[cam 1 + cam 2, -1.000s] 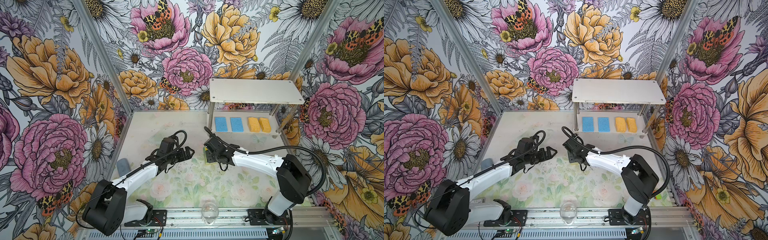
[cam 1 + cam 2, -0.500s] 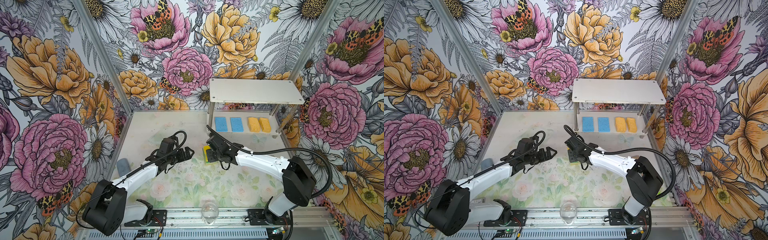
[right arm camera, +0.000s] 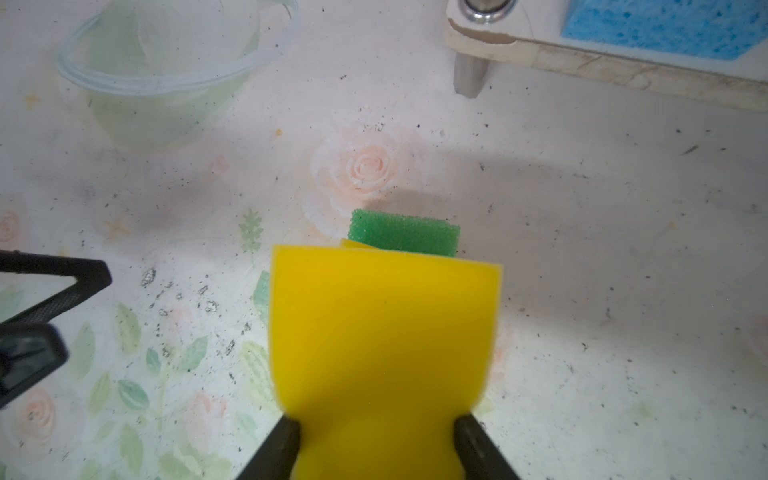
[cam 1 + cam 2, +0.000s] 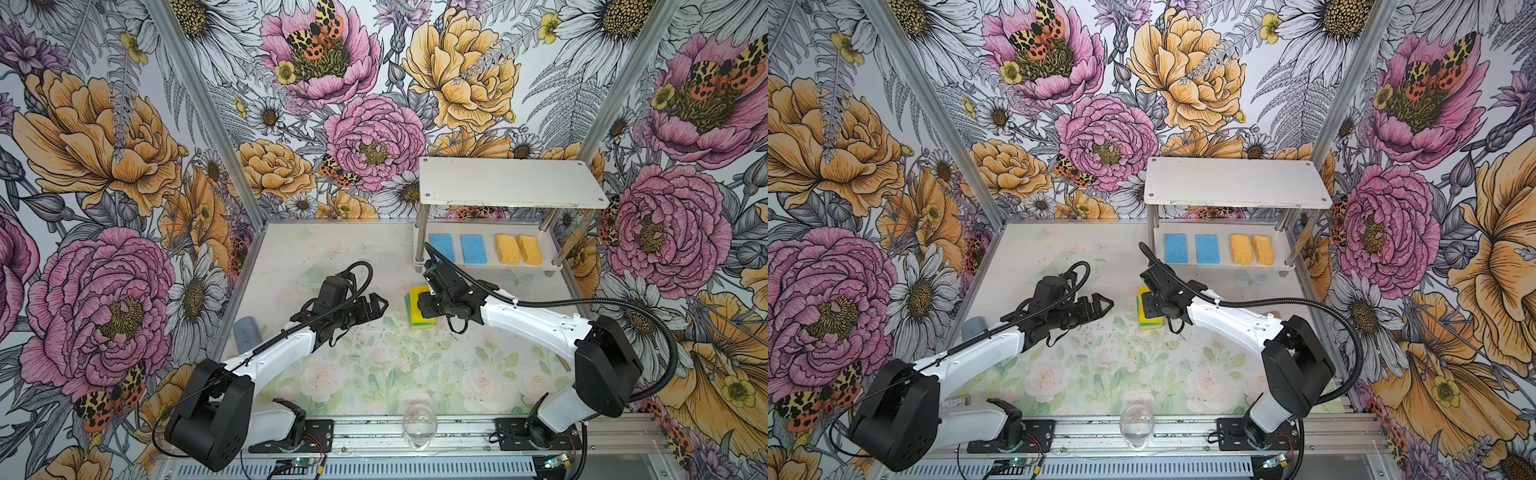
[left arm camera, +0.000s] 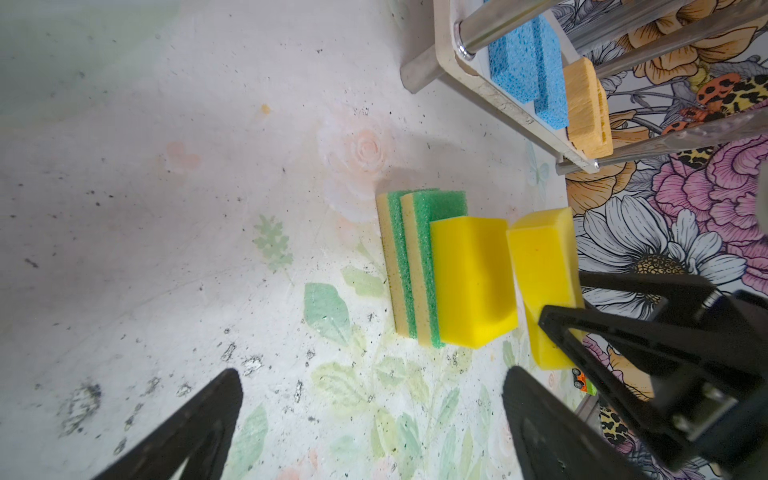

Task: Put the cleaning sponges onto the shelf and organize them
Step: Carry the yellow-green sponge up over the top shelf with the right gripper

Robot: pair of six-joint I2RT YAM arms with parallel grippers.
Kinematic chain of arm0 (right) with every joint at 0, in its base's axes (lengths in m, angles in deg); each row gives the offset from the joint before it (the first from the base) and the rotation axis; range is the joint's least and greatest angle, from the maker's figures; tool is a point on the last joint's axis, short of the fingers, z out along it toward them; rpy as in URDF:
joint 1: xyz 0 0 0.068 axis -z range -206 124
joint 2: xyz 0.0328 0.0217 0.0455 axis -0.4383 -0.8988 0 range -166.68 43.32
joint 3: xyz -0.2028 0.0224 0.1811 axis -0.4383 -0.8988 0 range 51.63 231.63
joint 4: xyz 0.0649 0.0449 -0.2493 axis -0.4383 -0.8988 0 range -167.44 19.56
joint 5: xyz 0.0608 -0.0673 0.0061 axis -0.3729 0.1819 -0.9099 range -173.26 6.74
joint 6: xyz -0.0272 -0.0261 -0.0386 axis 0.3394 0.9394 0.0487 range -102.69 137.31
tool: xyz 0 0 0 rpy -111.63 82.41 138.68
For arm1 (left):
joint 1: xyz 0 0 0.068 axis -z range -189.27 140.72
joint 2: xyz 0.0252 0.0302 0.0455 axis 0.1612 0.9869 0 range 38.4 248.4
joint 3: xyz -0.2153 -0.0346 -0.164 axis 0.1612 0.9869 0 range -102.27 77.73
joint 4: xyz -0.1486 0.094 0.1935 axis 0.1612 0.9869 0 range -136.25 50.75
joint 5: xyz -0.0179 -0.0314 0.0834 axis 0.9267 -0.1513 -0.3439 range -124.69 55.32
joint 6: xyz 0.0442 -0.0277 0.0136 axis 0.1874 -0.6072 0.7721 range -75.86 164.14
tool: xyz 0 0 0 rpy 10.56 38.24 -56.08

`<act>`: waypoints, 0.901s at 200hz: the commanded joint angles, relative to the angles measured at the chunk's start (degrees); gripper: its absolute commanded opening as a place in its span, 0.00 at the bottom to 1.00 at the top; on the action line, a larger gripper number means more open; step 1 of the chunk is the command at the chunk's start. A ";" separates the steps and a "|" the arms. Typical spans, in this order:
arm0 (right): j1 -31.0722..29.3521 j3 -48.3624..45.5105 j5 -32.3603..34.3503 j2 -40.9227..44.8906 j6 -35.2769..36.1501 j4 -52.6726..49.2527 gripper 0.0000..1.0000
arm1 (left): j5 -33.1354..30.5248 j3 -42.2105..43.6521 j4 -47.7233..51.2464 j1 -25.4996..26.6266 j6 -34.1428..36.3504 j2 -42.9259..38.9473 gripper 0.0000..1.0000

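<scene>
My right gripper (image 3: 376,428) is shut on a thick bright yellow sponge (image 3: 382,328), its fingers pinching both sides. In the left wrist view that sponge (image 5: 540,282) tilts a little away from a second yellow sponge (image 5: 469,278), which lies flat on top of two green-topped sponges (image 5: 415,266). This cluster (image 4: 415,309) lies mid-table, partly under the right gripper (image 4: 424,307). My left gripper (image 4: 376,305) is open and empty, just left of the cluster. The shelf (image 4: 511,180) stands at the back right. Two blue sponges (image 4: 457,248) and two orange-yellow sponges (image 4: 518,249) lie on its lower board.
A clear glass (image 4: 419,424) stands at the front edge. A grey-blue cylinder (image 4: 247,328) lies by the left wall. A clear plastic bowl (image 3: 166,75) sits behind the left gripper. The shelf's metal posts (image 4: 419,237) rise close behind the right wrist.
The right gripper's jaws have narrowed onto the yellow sponge, and its wrist has shifted slightly toward the shelf. The left arm has stayed still.
</scene>
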 commanded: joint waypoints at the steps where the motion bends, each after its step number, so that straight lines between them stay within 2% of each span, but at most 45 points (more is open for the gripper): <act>1: 2.56 1.55 -4.39 3.54 3.01 -1.88 0.50 | 0.81 0.01 -0.82 -0.59 -0.09 -0.62 0.99; 67: 10.07 8.55 -10.99 7.89 10.83 -11.13 0.49 | 0.97 -0.47 -1.32 -0.46 -0.58 -0.13 0.99; 110: 15.95 16.42 -10.01 10.55 16.80 -18.55 0.49 | 0.81 -0.73 -1.30 -0.57 -0.50 -0.01 0.99; 156: 25.17 24.42 -8.08 12.59 22.46 -22.75 0.49 | 1.16 -1.44 -1.29 -0.58 -0.49 0.77 0.99; 180: 31.83 29.02 -10.38 12.25 24.59 -23.51 0.49 | 1.39 -2.03 -1.17 -0.63 -0.33 1.21 0.99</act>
